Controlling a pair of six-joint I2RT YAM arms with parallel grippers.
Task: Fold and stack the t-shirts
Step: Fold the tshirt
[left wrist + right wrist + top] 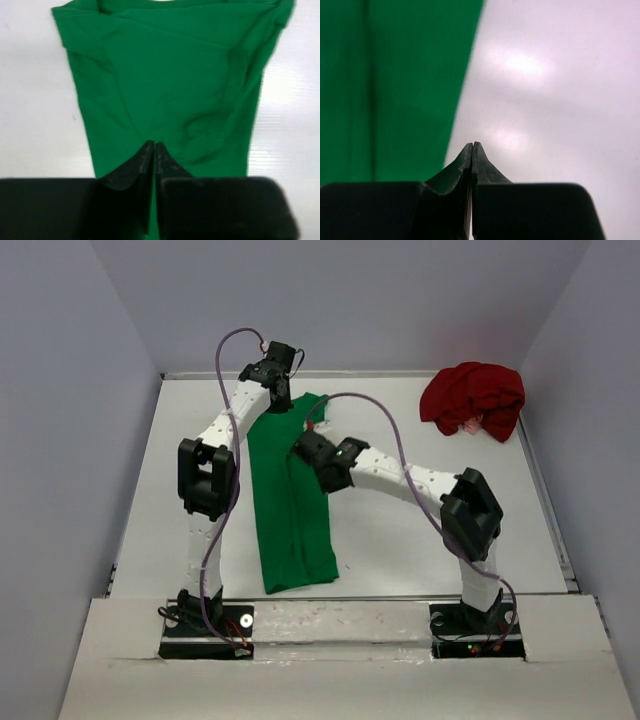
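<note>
A white table point(400, 560); plain grey walls point(70, 440) stand around three sides.

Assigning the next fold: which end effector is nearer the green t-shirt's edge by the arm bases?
Right. The right end effector sits off the right side of the green t-shirt, about midway along; the left end effector is over its far end, opposite that edge.

Folded t-shirt point(293, 510) lies as a strip on the table point(400, 550), left of centre, running far to near. Bunched t-shirt point(472, 398) sits in the far right corner, well apart. Left gripper point(280, 398) is over the strip's far end, right gripper point(303, 447) at its right edge, mid-length.
</note>
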